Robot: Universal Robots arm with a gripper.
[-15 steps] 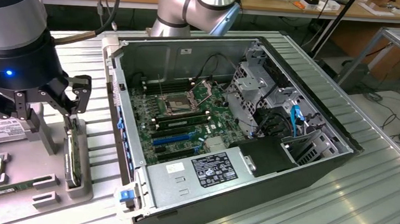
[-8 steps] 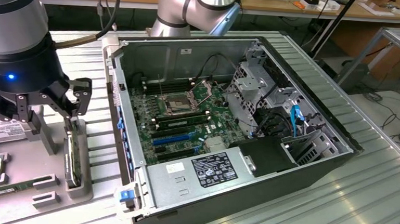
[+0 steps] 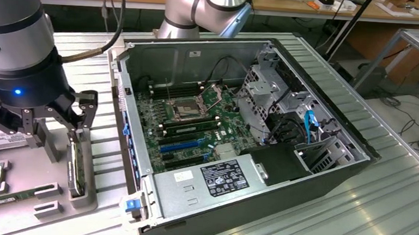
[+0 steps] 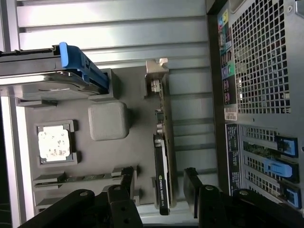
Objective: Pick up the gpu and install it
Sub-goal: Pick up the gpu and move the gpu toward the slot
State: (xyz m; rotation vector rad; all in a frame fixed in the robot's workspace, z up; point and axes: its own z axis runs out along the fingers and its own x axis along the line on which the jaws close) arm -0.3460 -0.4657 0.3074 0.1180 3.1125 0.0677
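1. I had the gripper (image 4: 159,175) spread wide, with one black finger (image 4: 127,178) on either side of the gpu (image 4: 161,166), a thin dark rectangular card with a silver metal bracket at one end.
2. The gpu stood on its long edge in a slot of the flat grey moulded tray (image 4: 137,123). I judged it was propped upright so that both flat faces were free for the fingers.
3. From the wrist view the fingers seemed to be apart from the card's faces, though the angle was poor and I could not be sure of the gap. Nothing was held.
4. In the exterior view the gripper (image 3: 49,127) hung low over the tray (image 3: 91,197), right above the gpu (image 3: 77,169).
5. The tray's other pockets held a boxy silver hard drive with a blue handle (image 4: 52,73), a square silver processor chip (image 4: 53,144) and a narrow green memory stick (image 4: 80,179), each well apart from the card.
6. Just beside the tray, the open black computer case (image 3: 338,158) lay on its side with its green motherboard (image 3: 194,122) facing up. The card was not yet in it.
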